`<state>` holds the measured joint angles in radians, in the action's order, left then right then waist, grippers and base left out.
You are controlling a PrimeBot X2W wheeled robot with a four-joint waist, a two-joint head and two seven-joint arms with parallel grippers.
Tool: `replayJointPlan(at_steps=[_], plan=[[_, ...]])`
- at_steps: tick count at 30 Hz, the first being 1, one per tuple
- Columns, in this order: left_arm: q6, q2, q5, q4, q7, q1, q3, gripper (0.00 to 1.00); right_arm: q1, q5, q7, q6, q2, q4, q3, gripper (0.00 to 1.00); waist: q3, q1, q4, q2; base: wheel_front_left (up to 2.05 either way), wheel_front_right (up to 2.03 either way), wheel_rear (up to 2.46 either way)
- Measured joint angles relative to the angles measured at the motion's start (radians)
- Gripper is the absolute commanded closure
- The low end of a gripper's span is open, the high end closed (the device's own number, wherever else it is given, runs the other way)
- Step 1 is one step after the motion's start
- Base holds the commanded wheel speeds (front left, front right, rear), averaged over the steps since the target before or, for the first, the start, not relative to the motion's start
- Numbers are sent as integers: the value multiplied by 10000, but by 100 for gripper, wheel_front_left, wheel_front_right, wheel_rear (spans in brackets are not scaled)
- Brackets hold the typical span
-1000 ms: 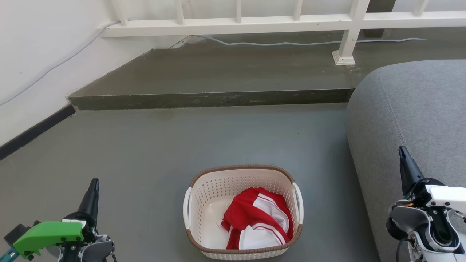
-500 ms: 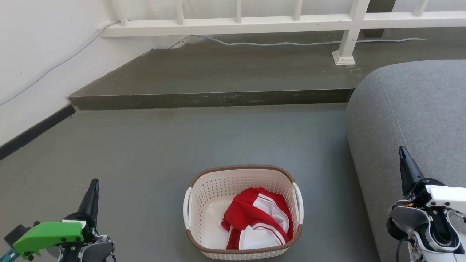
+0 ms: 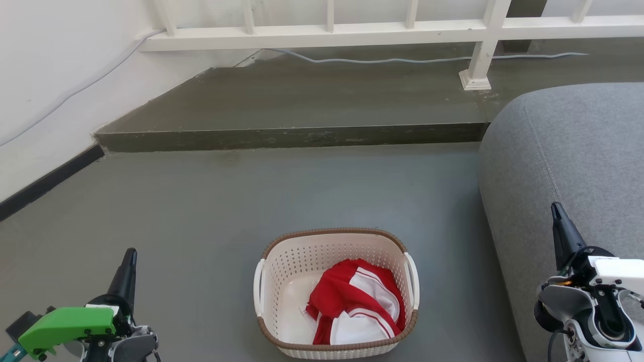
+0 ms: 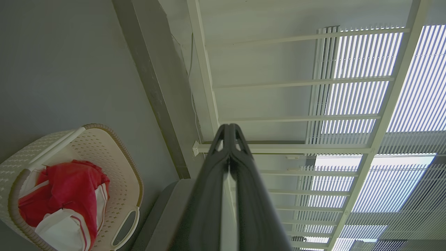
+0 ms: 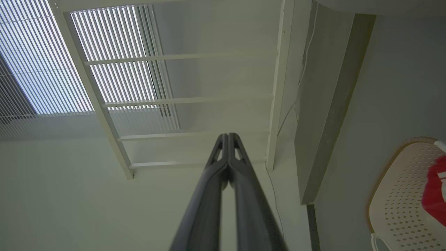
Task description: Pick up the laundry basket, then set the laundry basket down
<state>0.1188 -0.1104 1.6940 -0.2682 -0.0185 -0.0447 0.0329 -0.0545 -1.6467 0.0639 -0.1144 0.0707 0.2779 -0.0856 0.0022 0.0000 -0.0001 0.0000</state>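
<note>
**Basket on floor, both grippers clear of it**

Head view: you see the laundry basket low and centre on the floor, with a red-and-white garment inside. The left gripper and right gripper flank it, well apart. The sofa is near its right side, with open floor to the left. Nothing has moved since before.
Left wrist view: fingers pressed together, both handles visible.
Right wrist view: fingers pressed together, basket cut off at the edge.

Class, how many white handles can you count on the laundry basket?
2. The left handle is on the left wall of the basket, and the right handle is on its right wall. None seems hidden.
</note>
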Motion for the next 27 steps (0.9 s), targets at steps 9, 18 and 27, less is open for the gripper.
replayJointPlan(at_steps=[9, 18, 27], plan=[[2, 2, 0, -36, 0, -4, -10, 100, 0, 0, 2, 0, -4, 17, -6, 100, 0, 0, 0, 0, 0, 0, 0], [4, 4, 0, -48, -67, -8, -17, 100, -1, 0, 33, 0, -6, 23, -12, 100, -1, 0, 0, 0, 0, 0, 0], [12, 8, 0, -58, -73, -10, -23, 100, -2, 0, 73, 0, -8, 25, -17, 100, -1, 0, 0, 0, 0, 0, 0]])
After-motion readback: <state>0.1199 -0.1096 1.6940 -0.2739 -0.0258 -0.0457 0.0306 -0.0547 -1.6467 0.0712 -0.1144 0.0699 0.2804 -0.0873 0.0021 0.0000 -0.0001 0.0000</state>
